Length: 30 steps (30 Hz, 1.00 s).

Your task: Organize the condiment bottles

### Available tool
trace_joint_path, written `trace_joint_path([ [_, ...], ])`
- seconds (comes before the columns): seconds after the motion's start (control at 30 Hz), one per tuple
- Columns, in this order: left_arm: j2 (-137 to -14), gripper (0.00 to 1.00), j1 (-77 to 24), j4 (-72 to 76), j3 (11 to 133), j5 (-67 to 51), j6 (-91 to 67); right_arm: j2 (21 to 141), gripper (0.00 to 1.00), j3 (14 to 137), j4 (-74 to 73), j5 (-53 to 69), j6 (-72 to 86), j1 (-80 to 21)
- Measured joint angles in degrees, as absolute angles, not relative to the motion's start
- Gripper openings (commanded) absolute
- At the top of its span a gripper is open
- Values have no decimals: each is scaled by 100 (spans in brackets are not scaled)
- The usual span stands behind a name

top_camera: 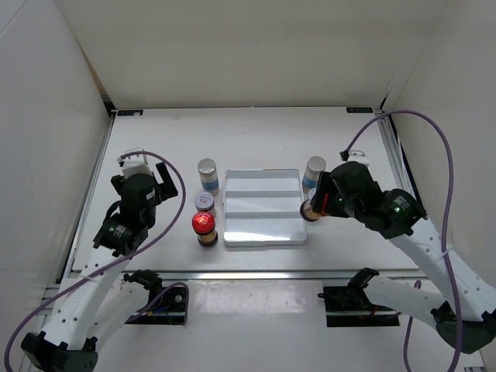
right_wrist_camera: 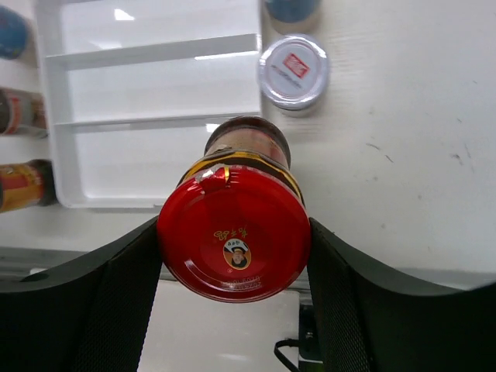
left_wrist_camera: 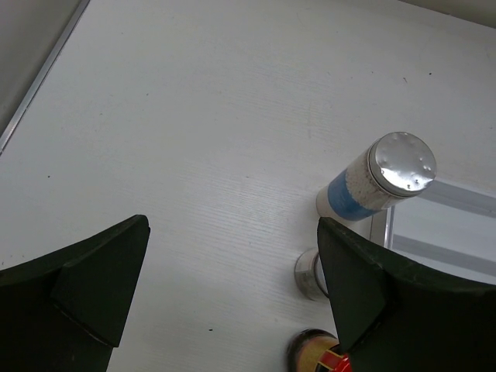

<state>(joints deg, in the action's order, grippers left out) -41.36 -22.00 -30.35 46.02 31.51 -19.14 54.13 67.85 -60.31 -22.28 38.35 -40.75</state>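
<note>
My right gripper (right_wrist_camera: 234,256) is shut on a red-capped amber bottle (right_wrist_camera: 234,225), its fingers pressed against both sides of the cap. That bottle (top_camera: 308,211) is held in the air just off the white tray's (top_camera: 262,232) right edge. Behind it are a short silver-capped bottle (right_wrist_camera: 293,71) and a taller blue-labelled one (top_camera: 315,172). Left of the tray stand a tall silver-capped bottle (top_camera: 207,174), a short one (top_camera: 204,201) and a second red-capped one (top_camera: 204,225). My left gripper (left_wrist_camera: 232,263) is open above bare table, left of the tall bottle (left_wrist_camera: 380,174).
The divided tray (right_wrist_camera: 155,77) shows three long compartments with nothing in them. White walls enclose the table on three sides, and a metal rail (top_camera: 248,273) runs along the near edge.
</note>
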Motion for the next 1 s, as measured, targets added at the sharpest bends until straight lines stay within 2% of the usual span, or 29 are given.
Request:
trace_joint_path([
  [0.3,-4123,100,-2200,-3037,4602,3148,-1962,6147,0,6366,-5256,-2102,3583,-4912],
  [0.47,-4082,100,-2200,-3035,4602,3151,-2005,6613,0,6202,-5109,-2147,3612,-4995],
  [0.6,-4069,100,-2200,-3030,4593,3074,-2084,6882,4,6198,-5061,-2239,3673,-4995],
  [0.77,-3955,100,-2200,-3006,4534,2757,-2182,7094,29,5929,-4781,-2233,3804,-4995],
  [0.8,-3911,100,-2200,-2998,4528,2665,-2165,7111,46,5863,-4757,-2228,3824,-4995],
  [0.9,-3802,100,-2198,-2993,4517,2346,-2064,7105,64,5830,-4703,-2239,3863,-4991],
  [0.93,-3798,100,-2198,-2991,4515,2187,-2029,7107,86,5830,-4689,-2239,3863,-4991],
  [0.97,-3813,100,-2198,-2987,4515,2008,-1981,7107,99,5833,-4692,-2252,3885,-4991],
  [1.0,-3848,100,-2204,-2987,4512,1793,-1940,7089,100,5839,-4689,-2283,3907,-4991],
])
